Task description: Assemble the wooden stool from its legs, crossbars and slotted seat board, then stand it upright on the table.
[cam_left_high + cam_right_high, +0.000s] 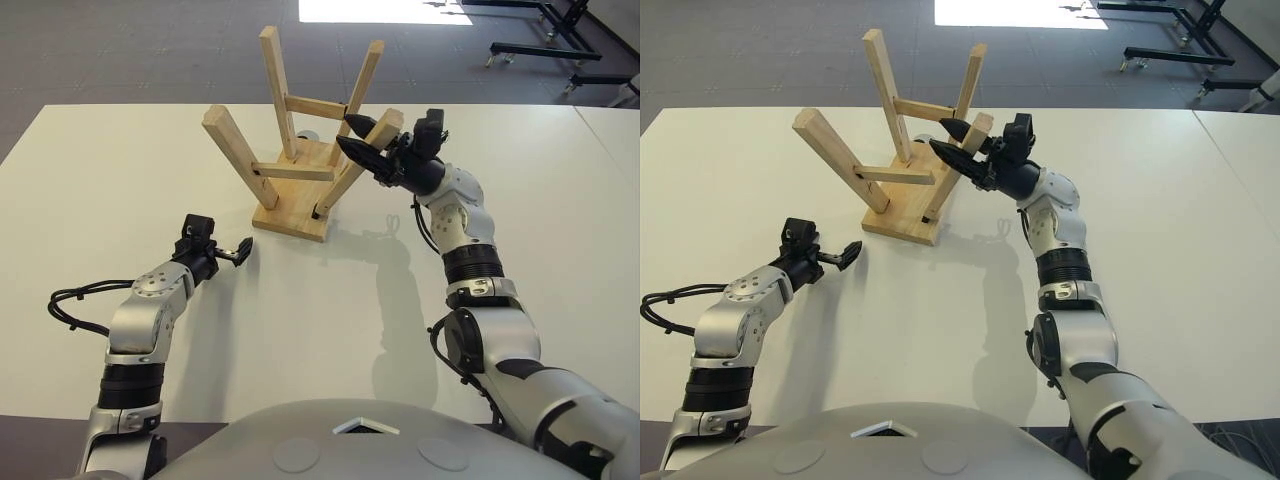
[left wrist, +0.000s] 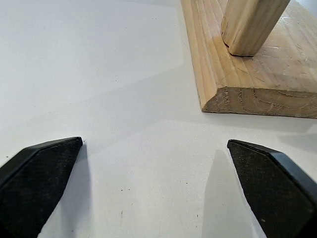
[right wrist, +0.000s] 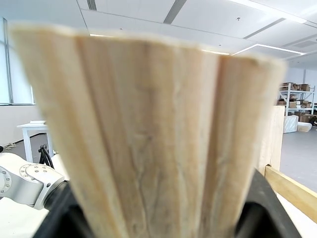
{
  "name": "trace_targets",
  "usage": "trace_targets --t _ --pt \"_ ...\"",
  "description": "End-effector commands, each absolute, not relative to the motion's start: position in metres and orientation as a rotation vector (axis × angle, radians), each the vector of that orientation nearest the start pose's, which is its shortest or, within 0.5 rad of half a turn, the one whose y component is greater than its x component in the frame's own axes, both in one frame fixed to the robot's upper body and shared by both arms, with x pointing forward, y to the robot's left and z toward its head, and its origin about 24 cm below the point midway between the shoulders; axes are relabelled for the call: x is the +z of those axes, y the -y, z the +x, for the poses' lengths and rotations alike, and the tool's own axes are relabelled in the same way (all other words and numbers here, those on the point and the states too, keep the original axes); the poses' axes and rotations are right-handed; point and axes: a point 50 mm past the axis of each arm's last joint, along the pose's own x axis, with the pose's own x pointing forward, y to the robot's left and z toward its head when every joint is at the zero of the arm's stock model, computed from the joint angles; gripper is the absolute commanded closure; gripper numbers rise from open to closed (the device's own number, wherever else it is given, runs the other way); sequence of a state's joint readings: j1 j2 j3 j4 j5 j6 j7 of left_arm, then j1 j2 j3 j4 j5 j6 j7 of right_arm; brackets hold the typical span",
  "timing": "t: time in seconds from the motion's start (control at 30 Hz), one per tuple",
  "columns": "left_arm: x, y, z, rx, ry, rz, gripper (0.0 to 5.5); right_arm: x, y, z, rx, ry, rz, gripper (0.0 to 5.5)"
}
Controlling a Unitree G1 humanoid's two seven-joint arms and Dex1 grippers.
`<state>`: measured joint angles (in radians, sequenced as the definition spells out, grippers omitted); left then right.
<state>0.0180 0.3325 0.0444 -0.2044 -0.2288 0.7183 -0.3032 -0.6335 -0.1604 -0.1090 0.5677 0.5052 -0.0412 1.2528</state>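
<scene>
Left arm bent, held low — left pincer (image 1: 240, 252) fingers spread wide apart. Right arm extended forward, wrist raised — right pincer (image 1: 343, 131) clamped on stool leg (image 1: 340, 185).

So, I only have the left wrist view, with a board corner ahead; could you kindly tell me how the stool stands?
Observer: The stool is upside down, seat flat on the table, all four legs pointing up.
Operator: Thank you. Where is the right gripper, please?
Observer: The right gripper grips the near right leg close to its top end.
Operator: And are any crossbars in yet?
Observer: Yes, two crossbars sit between legs, one on the far side and one on the near side.
</scene>
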Motion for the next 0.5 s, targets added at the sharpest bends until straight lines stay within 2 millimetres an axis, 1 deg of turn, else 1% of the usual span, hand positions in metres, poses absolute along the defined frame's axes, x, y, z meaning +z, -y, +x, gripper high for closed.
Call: trace_targets --t 0.03,0.2,0.5 --pt "0.034 -0.198 0.235 -0.268 -0.532 0.037 0.1 0.12 0.127 0.328 1.225 0.319 0.264 3.45" --pt "0.035 -0.199 0.234 -0.268 -0.531 0.039 0.1 0.115 0.132 0.323 1.196 0.33 0.261 3.45" --pt "0.034 -0.199 0.232 -0.265 -0.534 0.037 0.1 0.11 0.12 0.31 1.221 0.349 0.138 3.45"
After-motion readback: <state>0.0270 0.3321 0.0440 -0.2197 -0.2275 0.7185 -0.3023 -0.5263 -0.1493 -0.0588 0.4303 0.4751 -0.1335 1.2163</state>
